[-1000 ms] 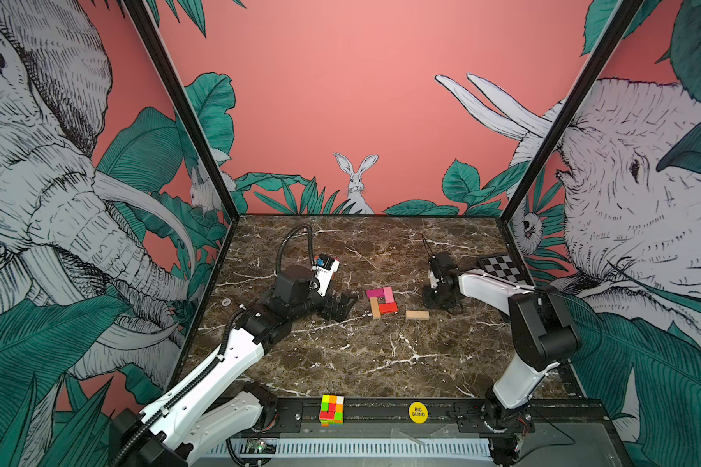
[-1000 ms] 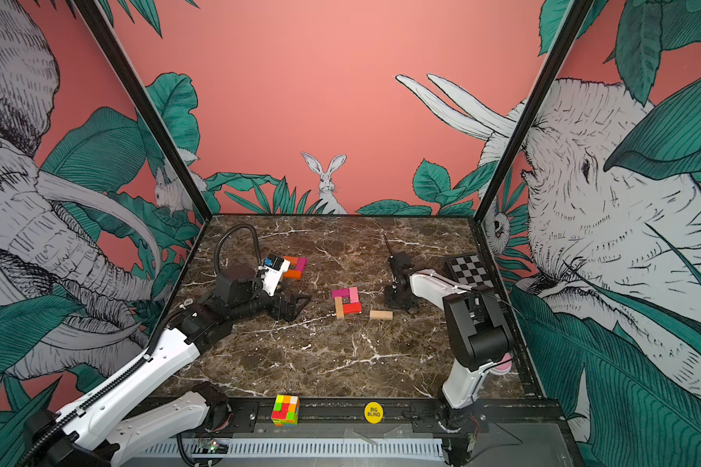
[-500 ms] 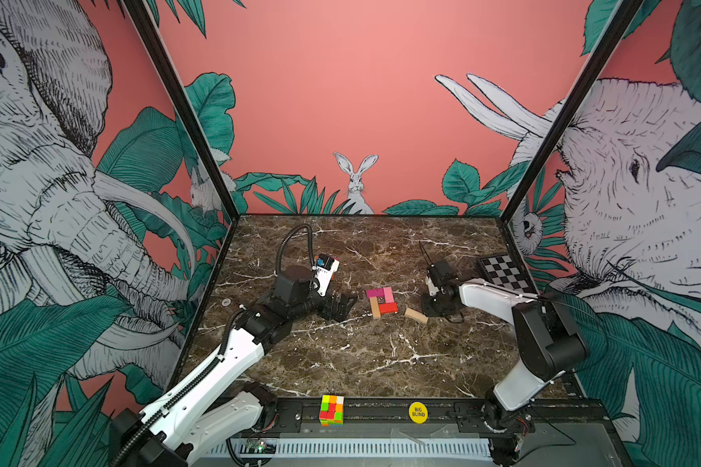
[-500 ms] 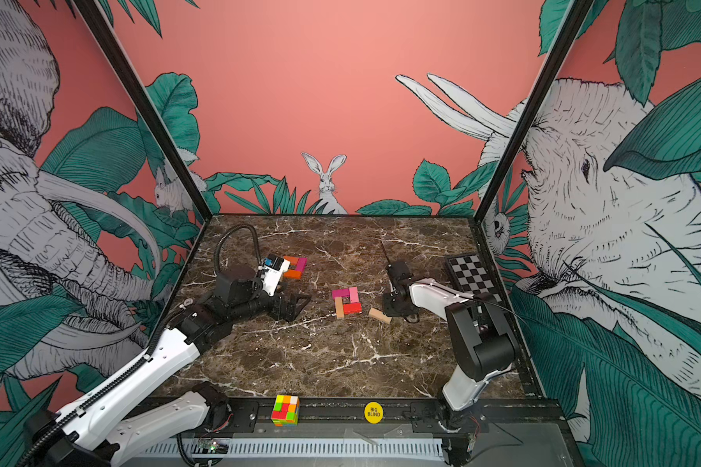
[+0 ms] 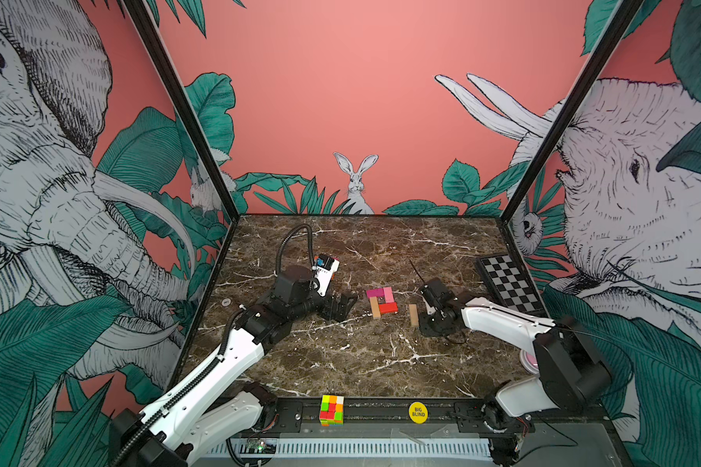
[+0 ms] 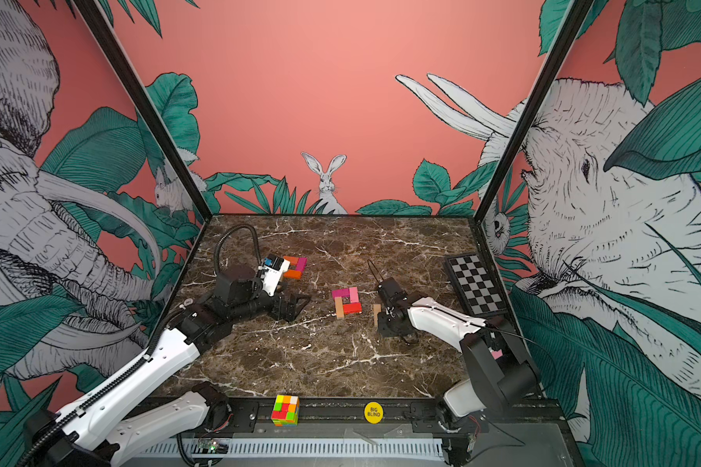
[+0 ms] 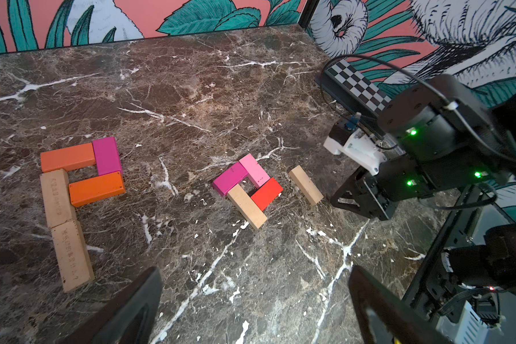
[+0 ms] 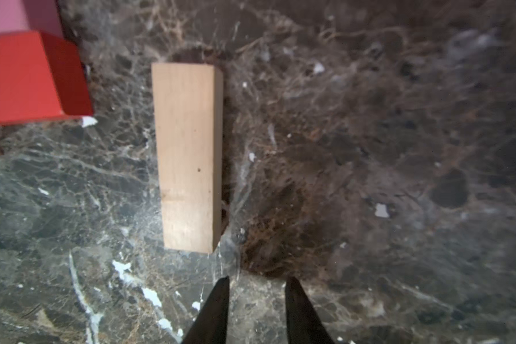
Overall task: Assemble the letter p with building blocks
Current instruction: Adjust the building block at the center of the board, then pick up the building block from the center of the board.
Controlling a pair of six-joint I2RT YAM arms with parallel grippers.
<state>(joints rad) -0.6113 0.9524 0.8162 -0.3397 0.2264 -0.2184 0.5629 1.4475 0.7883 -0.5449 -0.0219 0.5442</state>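
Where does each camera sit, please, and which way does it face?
Top views: high at the front, looking down over the table; left arm, right arm, left hand and right hand show.
Left wrist: on the left arm, looking across at the five-block P, the four-block ring and the right arm; own fingers show.
Right wrist: on the right arm, looking down at the loose tan block; own fingertips show.
Shared: all show that block.
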